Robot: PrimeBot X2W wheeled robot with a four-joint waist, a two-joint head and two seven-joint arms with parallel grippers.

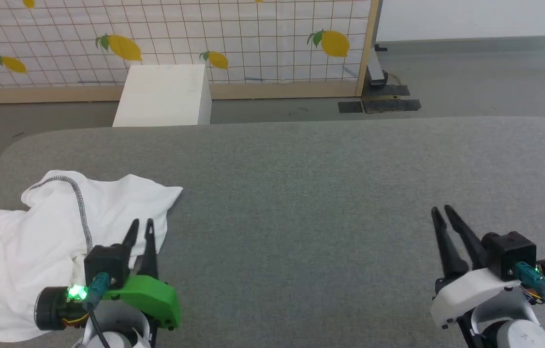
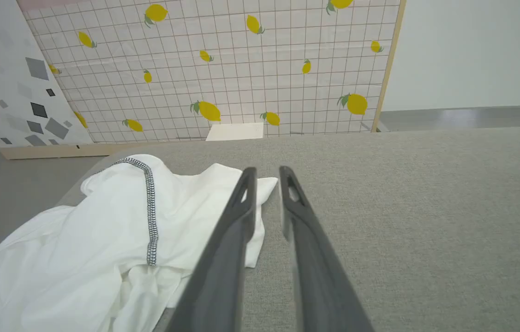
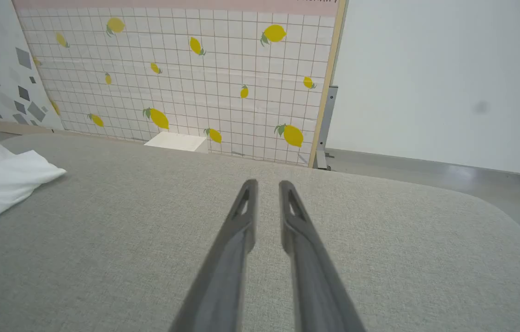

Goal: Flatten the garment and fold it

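Garment [image 1: 35, 241] bunched near-left on counter [image 1: 301, 193]; left gripper [image 1: 141, 223], slightly spread, hovers at its edge, likely to pinch; right gripper [image 1: 441, 209], likewise parted, empty.

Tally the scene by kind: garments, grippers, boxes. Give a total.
garment: 1, white, crumpled at the table's left end
grippers: 2, left gripper and right gripper, both holding nothing
white box: 1, on the floor behind the table
Total: 4
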